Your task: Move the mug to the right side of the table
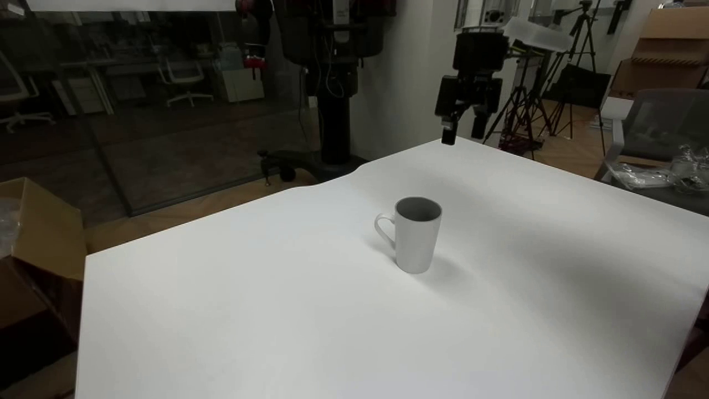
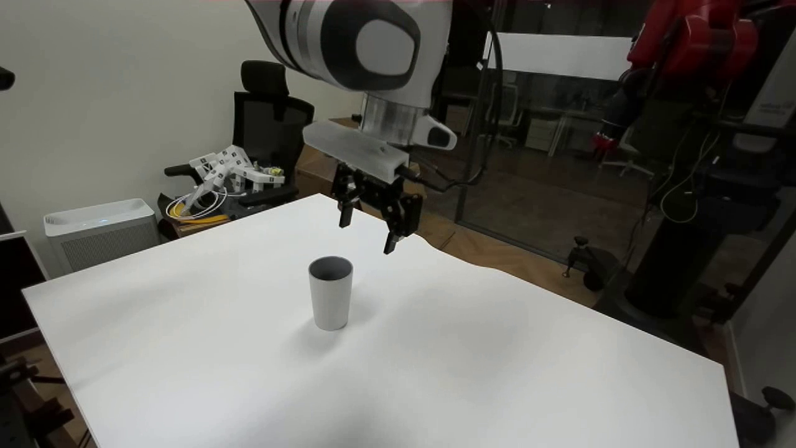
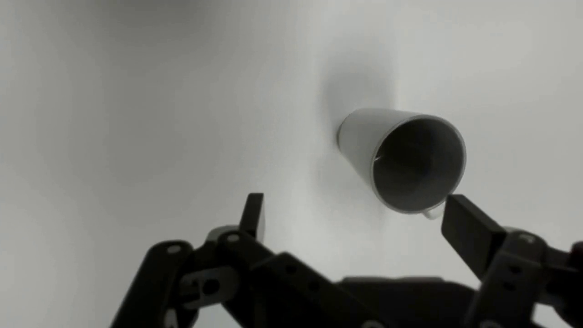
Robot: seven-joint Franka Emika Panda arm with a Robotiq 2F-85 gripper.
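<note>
Mug (image 1: 416, 246): white, tapered, grey inside; upright on the white table (image 1: 221, 316), well in from the edges in both exterior views. Loop handle (image 1: 383, 229) points toward picture left in an exterior view; in the wrist view just a small piece of it shows at the lower rim.

Gripper (image 2: 367, 231): 2 black fingers (image 3: 469, 230) spread wide, bare space between them, holding nothing. Hangs fingertips-down above the tabletop, apart from the mug in both exterior views. Wrist view: mug sits ahead of the gap, over toward the picture-right finger; that fingertip overlaps the handle in the picture only.

Robot arm (image 2: 379, 46): white and grey, reaching in from the top of an exterior view.

Surroundings: black office chair (image 2: 267, 118) beyond the table, white grilled appliance (image 2: 102, 230) near it. Red robot limb (image 2: 699, 46) at upper right of the same view. Open cardboard box (image 1: 50, 233) beside the table, glass partition (image 1: 160, 138) behind, black tripods (image 1: 519, 93) in the background.
</note>
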